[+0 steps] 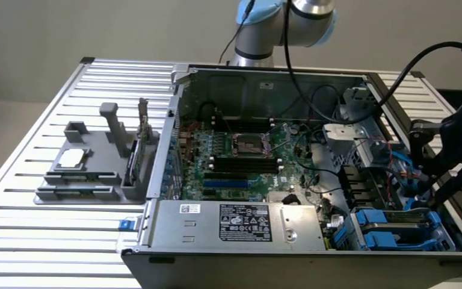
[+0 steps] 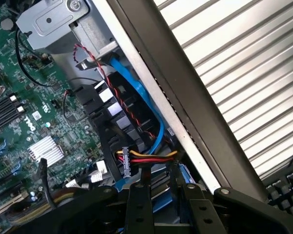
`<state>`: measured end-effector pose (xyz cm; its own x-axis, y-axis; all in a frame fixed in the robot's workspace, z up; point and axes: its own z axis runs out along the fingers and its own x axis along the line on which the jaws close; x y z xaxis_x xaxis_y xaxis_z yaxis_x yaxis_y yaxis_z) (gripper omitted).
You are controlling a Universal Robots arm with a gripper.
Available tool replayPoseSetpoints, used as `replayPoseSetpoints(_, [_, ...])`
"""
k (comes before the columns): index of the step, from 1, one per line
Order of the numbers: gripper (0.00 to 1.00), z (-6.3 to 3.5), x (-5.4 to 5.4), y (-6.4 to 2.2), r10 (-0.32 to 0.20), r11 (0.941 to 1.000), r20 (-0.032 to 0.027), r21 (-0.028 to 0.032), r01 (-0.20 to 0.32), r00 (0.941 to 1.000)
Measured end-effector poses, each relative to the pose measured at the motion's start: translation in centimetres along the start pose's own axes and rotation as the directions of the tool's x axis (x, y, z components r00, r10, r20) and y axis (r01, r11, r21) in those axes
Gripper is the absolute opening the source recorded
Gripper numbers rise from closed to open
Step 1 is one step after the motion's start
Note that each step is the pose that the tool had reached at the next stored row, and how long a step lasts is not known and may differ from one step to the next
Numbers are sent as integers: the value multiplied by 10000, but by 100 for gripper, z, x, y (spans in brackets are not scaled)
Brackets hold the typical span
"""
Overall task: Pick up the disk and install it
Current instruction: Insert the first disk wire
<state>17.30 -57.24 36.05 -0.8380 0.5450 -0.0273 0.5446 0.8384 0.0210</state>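
**Disk at the drive bay, gripper just behind it**

Position: my gripper [image 1: 447,191] hangs inside the open computer case [image 1: 184,78], close against the case wall on the exterior view's right, just behind the drive bay in the corner beside the power-supply box [image 1: 239,221].

Disk: I take the blue-framed piece [image 1: 420,232] in that bay to be the disk. I can see blue plastic, but not its metal face or label. From the wrist, a blue strip of it shows beside my gripper [image 2: 163,187], next to a yellow, red and black cable plug [image 2: 127,161].

Grip: I am pinching something, but cannot tell whether it is the blue frame. No clear gap or contact shows.

Key relation: the disk lies just to the near side of my fingers, not straight below me. Judged from the frame, its long axis runs along the case's near wall, towards the power-supply box. Whether it is fully seated I cannot tell.

Elsewhere: the motherboard [image 1: 239,159] is uncovered. A grey parts holder [image 1: 86,174] sits on the table's far side, well apart from me.
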Motion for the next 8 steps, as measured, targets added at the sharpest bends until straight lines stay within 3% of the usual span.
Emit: replayPoseSetpoints(8, [30,17,-89,-22,37,10000,-116,74,-37,9999])
